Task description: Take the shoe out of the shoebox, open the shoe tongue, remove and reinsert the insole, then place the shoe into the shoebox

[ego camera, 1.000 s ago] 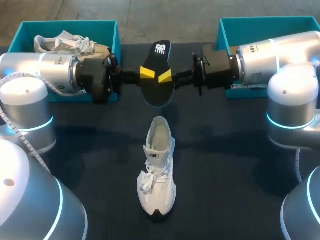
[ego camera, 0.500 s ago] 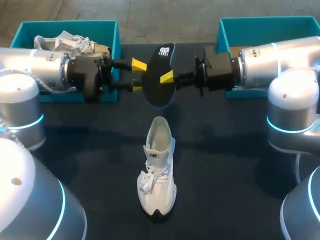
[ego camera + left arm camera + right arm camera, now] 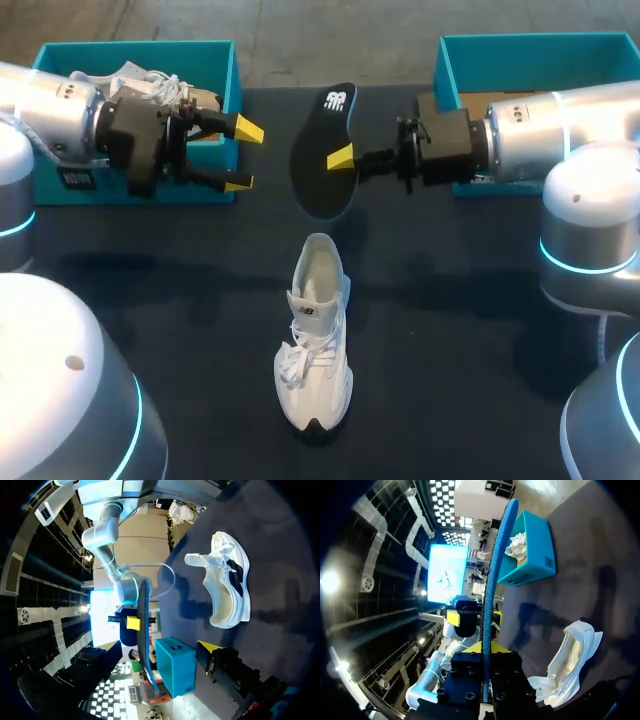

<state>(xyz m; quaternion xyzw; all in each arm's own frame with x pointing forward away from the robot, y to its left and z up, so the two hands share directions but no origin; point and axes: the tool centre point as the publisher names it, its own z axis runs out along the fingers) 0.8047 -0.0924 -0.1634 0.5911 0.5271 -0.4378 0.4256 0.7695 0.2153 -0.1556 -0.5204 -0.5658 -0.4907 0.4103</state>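
Two teal boxes sit at the far corners, the left shoebox holding a spare shoe and the right shoebox partly blocked by my right arm. The left gripper gapes empty. The right gripper, one finger hidden, pinches the black insole aloft, with the white sneaker on the table below, apart.

This is a robotics lab set up for a handling trial: on a dark worktop a white shoe stands between the silver, cyan-ringed left arm and right arm, with the open teal left shoebox and right shoebox beyond the shoe.
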